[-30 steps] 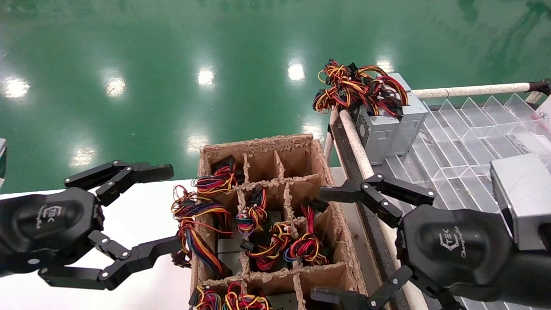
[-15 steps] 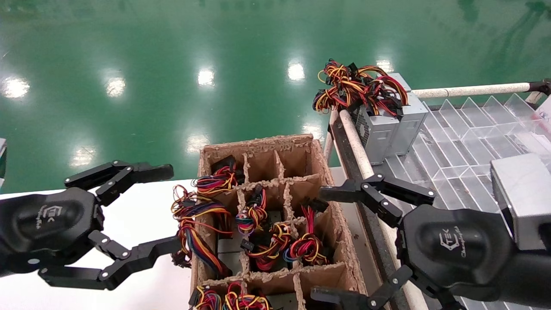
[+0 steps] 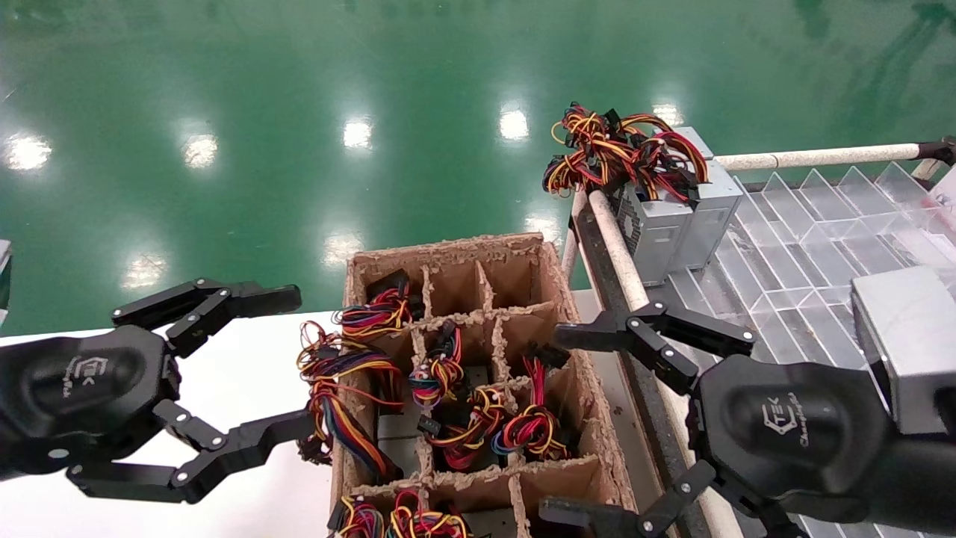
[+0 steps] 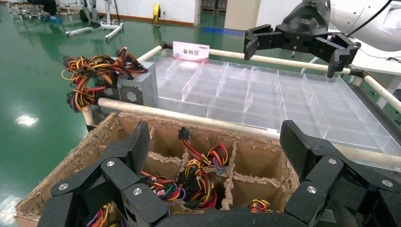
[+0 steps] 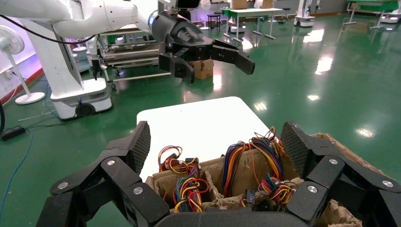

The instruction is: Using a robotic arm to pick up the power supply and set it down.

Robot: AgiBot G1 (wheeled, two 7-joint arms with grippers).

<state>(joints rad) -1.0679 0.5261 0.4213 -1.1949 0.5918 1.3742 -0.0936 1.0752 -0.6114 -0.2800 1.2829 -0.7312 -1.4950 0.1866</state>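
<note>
Two silver-grey power supplies [image 3: 676, 224] stand upright in the far left corner of the clear divided tray [image 3: 806, 246], their red, yellow and black wires [image 3: 620, 149] spilling over the rail. One of them, its vent side facing out, also shows in the left wrist view [image 4: 137, 87]. More wire bundles [image 3: 478, 418] stick out of the cells of a brown cardboard box [image 3: 553, 276]. My right gripper [image 3: 553, 424], carried on the black wrist housing [image 3: 904, 344], hangs open at the box's right wall. My left gripper [image 3: 299, 362] hangs open at its left wall. Both hold nothing [image 4: 215, 142] [image 5: 215, 139].
A pale rail [image 3: 620, 254] runs between the cardboard box and the tray. The box stands on a white table [image 3: 239, 373] above a glossy green floor. A white label card [image 4: 190, 50] stands at the tray's far edge.
</note>
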